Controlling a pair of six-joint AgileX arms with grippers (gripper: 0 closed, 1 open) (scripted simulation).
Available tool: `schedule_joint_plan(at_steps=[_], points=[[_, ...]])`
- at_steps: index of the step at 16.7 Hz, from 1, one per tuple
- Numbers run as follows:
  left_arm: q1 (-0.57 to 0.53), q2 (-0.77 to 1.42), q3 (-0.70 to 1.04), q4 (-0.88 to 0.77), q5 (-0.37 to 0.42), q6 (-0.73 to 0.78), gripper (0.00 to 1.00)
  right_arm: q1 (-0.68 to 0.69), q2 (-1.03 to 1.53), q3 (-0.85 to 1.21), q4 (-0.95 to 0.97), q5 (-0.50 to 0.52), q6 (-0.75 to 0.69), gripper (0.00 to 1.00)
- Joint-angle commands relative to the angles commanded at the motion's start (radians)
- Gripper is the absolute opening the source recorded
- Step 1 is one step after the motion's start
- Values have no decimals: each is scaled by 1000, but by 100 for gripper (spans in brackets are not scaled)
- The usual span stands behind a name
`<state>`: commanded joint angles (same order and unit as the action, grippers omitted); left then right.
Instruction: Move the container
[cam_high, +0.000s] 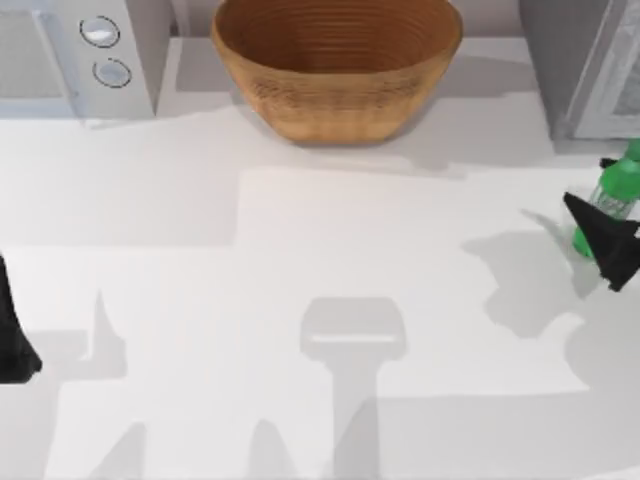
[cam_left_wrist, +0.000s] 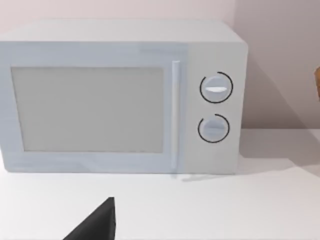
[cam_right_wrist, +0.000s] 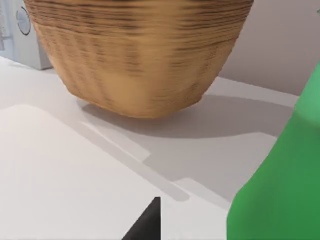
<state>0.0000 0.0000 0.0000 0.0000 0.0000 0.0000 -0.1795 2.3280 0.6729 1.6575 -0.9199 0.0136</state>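
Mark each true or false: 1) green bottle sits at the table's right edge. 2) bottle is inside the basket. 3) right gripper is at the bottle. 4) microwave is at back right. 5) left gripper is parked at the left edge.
1) The green bottle is at the table's right edge: true.
2) The bottle is inside the basket: false, it stands on the table, well apart.
3) The right gripper is at the bottle: true.
4) The microwave is back right: false, back left.
5) The left gripper is at the left edge: true.
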Motion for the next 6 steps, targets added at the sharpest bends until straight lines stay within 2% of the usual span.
schedule_joint_plan(at_steps=[6], points=[[0, 0, 0, 0, 0, 0, 100, 0, 0, 0, 0, 0, 0, 100]])
